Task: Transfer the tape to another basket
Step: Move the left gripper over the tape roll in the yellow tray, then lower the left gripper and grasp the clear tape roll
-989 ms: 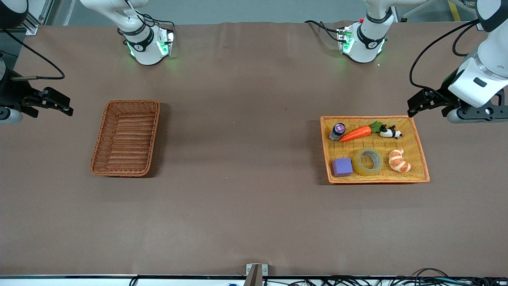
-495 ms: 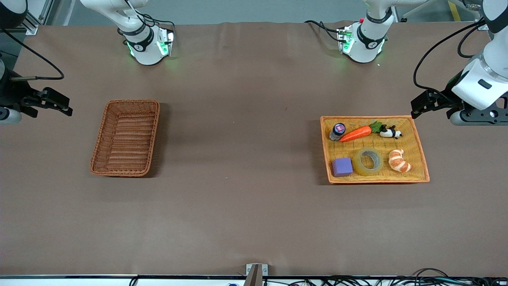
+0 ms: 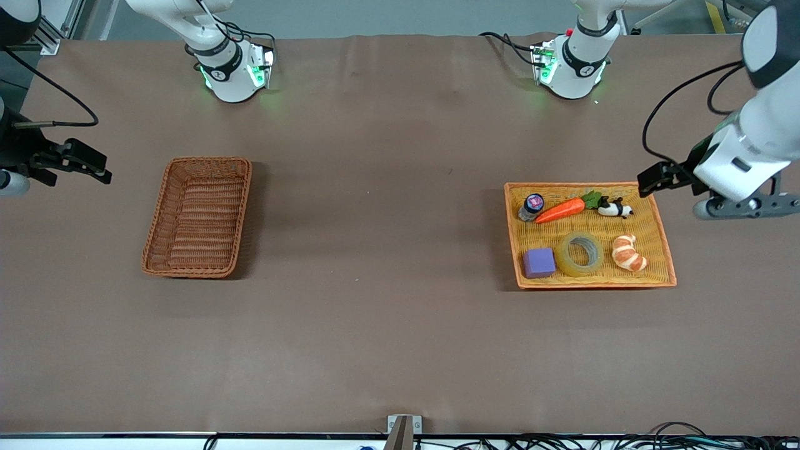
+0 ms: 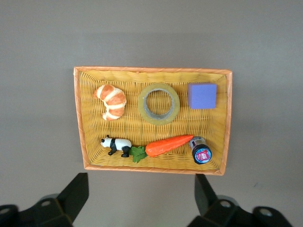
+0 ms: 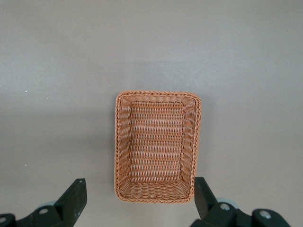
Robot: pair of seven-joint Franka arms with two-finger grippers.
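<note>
The brown surface (image 3: 387, 325) carries two woven containers, well apart. At the left arm's end sits the wide, shallow orange tray (image 3: 662, 250); at the right arm's end sits the basket (image 3: 156, 244), dark reddish-brown, deep and with nothing visible in it. That spacing likely sets up a carry across the surface.

Reading the tray in the front view as a clock face, the tape (image 3: 580, 253) lies flat near 6 o'clock, hollow centre upward, between the purple cube (image 3: 539, 262) at about 7 and the croissant (image 3: 628, 252) at about 5. The carrot (image 3: 560, 210) lies near 12, the small bottle (image 3: 531, 207) near 10, and the panda figure (image 3: 615, 208) near 1. The tape lies just beside both neighbours, which leaves little room for fingers around it.

The left end effector (image 3: 653, 178) hangs over the tray's corner at 1 o'clock, fingers spread apart and holding nothing; it seems poised to go down for the tape. The right end effector (image 3: 81, 164) waits near the basket, toward the right arm's end, fingers likewise apart and holding nothing.

The left wrist view looks straight down and shows the ring's open centre and the gaps around the tape (image 4: 158, 103) more plainly than the front view. The right wrist view alone shows the whole floor of the basket (image 5: 157, 146).
</note>
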